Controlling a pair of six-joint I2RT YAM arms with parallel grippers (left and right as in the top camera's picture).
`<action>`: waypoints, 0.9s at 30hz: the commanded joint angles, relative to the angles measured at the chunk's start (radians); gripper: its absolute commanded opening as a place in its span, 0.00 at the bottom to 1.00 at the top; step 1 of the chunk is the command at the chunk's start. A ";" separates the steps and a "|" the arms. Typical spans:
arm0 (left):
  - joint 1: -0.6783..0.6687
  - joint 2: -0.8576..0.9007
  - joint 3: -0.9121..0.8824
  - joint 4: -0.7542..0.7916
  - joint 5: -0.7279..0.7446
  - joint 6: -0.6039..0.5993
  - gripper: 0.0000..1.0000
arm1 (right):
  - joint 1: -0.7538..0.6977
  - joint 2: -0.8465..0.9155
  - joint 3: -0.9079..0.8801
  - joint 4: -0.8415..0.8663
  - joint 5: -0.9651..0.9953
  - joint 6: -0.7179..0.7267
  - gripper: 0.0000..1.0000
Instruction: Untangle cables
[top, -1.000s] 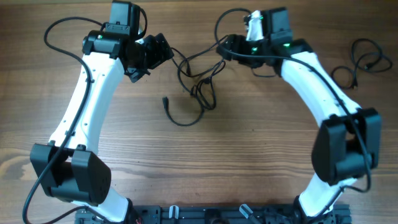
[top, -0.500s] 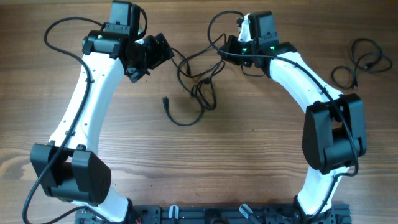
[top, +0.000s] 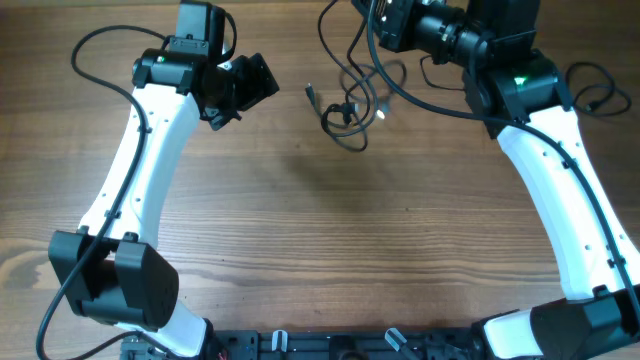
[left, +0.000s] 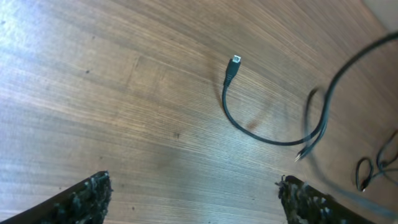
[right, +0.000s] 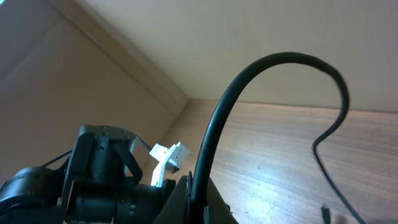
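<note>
From overhead, the left gripper (top: 243, 98) stands wide open over bare wood of the table (top: 300, 230), holding and touching nothing. The right gripper (top: 375, 25) is up high above the table, and the tangled cables (top: 345, 112) trail down from it between the two arms. One plug end (top: 310, 92) sticks out on the bundle's left side. A separate loose cable (top: 598, 100) lies at the table's right edge, partly behind the right arm. A second ago the right gripper was lower, at the bundle's right side. The bundle then lay spread on the wood, with its plug end much nearer the table's middle. Since then the right arm has lifted its gripper straight up, dragging the bundle and that plug with it. The left arm has not moved.

The left wrist view shows the left gripper (left: 196, 199) with its fingertips (left: 87, 194) far apart at the bottom corners. Beyond them, clear of both fingers, one cable strand (left: 249, 127) curves over the wood and ends in a small plug (left: 234, 61).

In the right wrist view, the right gripper (right: 196, 205) is clenched on a cable (right: 224, 112). The cable rises from between its fingers, arches overhead and drops toward the table.
</note>
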 joint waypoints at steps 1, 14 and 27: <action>0.003 0.002 0.001 0.059 0.203 0.248 0.81 | -0.006 -0.008 0.010 -0.037 -0.021 -0.006 0.04; -0.048 0.038 -0.001 -0.029 0.561 0.806 0.82 | -0.021 -0.001 0.010 -0.092 -0.021 0.023 0.04; -0.224 0.127 -0.002 0.157 0.440 0.856 0.57 | -0.026 -0.001 0.010 -0.142 -0.024 0.020 0.04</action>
